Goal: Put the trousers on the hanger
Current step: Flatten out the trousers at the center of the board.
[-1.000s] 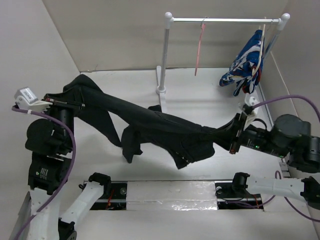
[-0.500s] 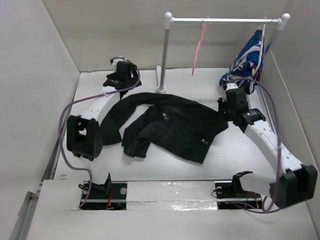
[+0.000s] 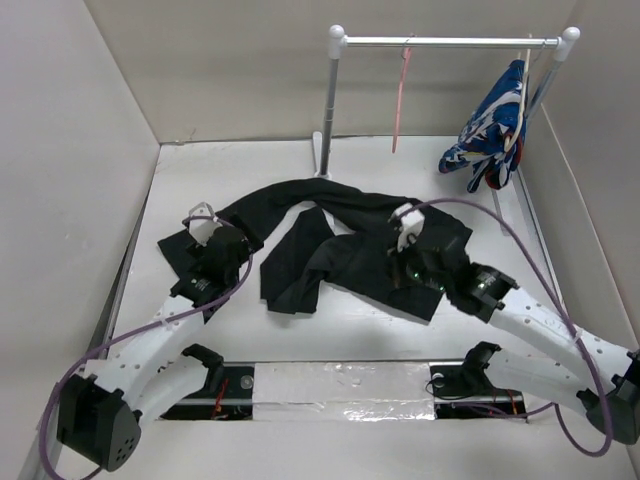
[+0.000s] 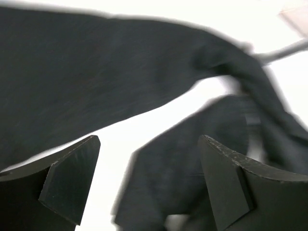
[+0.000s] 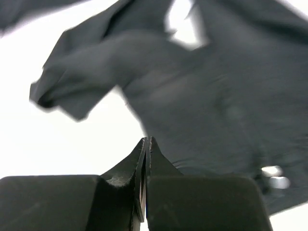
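Observation:
The black trousers [image 3: 345, 250] lie crumpled on the white table, one leg reaching far left and a folded leg hanging toward the front. My left gripper [image 3: 237, 248] hovers over their left end. Its jaws stand wide open in the left wrist view [image 4: 149, 166], with black cloth [image 4: 96, 82] below and nothing between them. My right gripper [image 3: 400, 262] is above the waist part. Its jaws are pressed shut [image 5: 147, 140] with no cloth between them, and the trousers [image 5: 216, 96] lie just beyond. The pink hanger [image 3: 398, 100] hangs edge-on from the rail.
A white rack with a metal rail [image 3: 450, 41] stands at the back, its left post [image 3: 327, 110] just behind the trousers. A blue, white and red patterned garment [image 3: 490, 125] hangs at the rail's right end. Beige walls close in the left, right and back.
A second ago both grippers held the trousers stretched in the air. The trousers now lie on the table, released. Both arms have come down toward the table; the left gripper has opened.

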You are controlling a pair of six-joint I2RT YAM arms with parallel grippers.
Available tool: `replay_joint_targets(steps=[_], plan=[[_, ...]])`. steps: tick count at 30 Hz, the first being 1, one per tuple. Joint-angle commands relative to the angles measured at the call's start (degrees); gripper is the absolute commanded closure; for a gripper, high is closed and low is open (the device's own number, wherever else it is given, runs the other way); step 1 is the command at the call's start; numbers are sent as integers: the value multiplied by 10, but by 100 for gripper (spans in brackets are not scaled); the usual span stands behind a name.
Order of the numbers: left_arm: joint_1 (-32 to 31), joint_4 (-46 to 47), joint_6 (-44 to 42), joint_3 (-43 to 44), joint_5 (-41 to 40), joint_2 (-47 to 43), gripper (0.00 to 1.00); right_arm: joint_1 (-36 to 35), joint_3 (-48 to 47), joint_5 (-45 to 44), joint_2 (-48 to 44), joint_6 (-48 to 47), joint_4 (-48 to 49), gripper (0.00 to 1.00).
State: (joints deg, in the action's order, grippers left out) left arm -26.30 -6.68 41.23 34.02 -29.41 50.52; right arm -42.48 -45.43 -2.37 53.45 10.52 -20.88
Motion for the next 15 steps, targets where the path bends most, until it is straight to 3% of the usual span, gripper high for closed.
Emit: replay_joint_targets(steps=[1, 3, 4, 7, 10, 13, 15], plan=[[21, -19, 78, -37, -46, 19, 16, -89, 39, -11, 5, 42, 46, 99], [29, 3, 78, -48, 9, 30, 17, -151, 52, -40, 10, 65, 43, 81], [24, 6, 72, -47, 32, 35, 20, -164, 54, -90, 12, 77, 23, 62], [-55, -15, 100, -54, 65, 9, 25, -171, 79, -119, 10, 113, 2, 47], [-143, -35, 153, -93, 69, -39, 29, -141, 123, -142, -9, 164, -6, 42], [-205, -56, 232, -140, 69, -56, 27, -110, 170, -103, -46, 180, 18, 42], [-219, -22, 255, -178, 69, -52, 26, -98, 192, -79, -73, 179, 43, 42]])
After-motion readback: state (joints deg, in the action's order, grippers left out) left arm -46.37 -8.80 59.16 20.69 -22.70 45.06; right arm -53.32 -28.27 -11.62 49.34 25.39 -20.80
